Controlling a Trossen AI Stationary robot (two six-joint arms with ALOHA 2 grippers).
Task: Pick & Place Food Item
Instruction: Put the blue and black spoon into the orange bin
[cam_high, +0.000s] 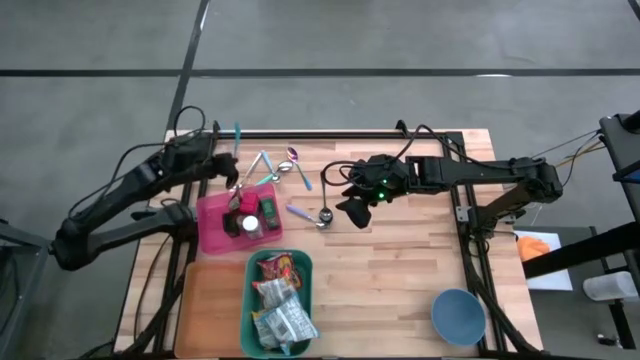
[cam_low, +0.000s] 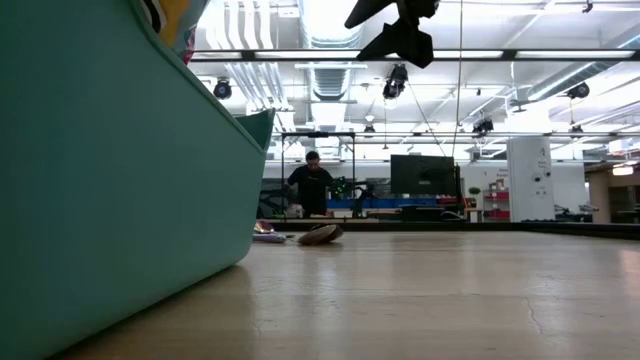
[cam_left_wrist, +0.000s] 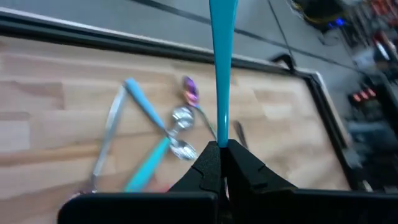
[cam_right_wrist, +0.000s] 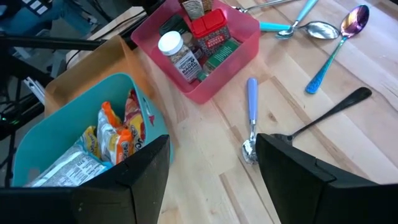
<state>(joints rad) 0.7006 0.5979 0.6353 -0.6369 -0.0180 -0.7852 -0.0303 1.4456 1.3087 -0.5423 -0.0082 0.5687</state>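
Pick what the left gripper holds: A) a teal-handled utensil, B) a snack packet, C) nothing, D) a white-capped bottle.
A: in the left wrist view the left gripper is shut on the teal-handled utensil, whose handle sticks out from between the fingers; the bottle sits in the pink bin.

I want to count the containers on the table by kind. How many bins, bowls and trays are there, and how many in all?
Bins: 2 (pink bin, teal bin)
Bowls: 1 (blue bowl)
Trays: 1 (brown tray)
Total: 4
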